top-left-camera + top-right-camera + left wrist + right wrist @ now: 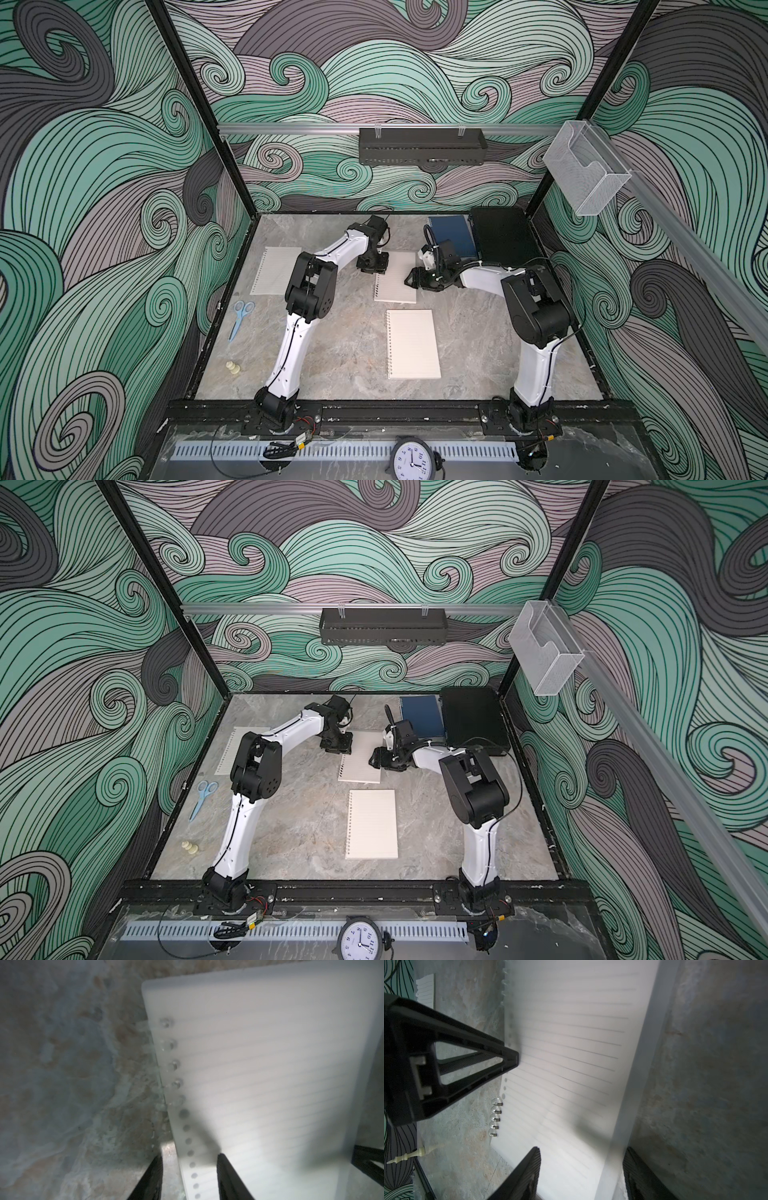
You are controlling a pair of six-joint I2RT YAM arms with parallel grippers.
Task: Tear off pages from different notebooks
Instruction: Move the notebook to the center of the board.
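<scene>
Three notebooks lie on the marble table: a white lined one [395,286] in the middle, a cream one [412,344] nearer the front, and a dark blue one [453,235] at the back. One loose lined page [276,270] lies at the far left. My left gripper [189,1156] is open and points down over the white notebook's punched edge [188,1140], one finger over the table and one over the sheet. My right gripper [583,1149] is open and straddles that notebook's opposite long edge [618,1126]. Wire coils [495,1118] show along only part of the binding.
A black hard case [505,241] lies at the back right beside the blue notebook. Blue scissors [240,319] and small cream chess pieces [232,369] sit near the left wall. A black basket [422,146] and a clear holder [582,170] hang on the rails.
</scene>
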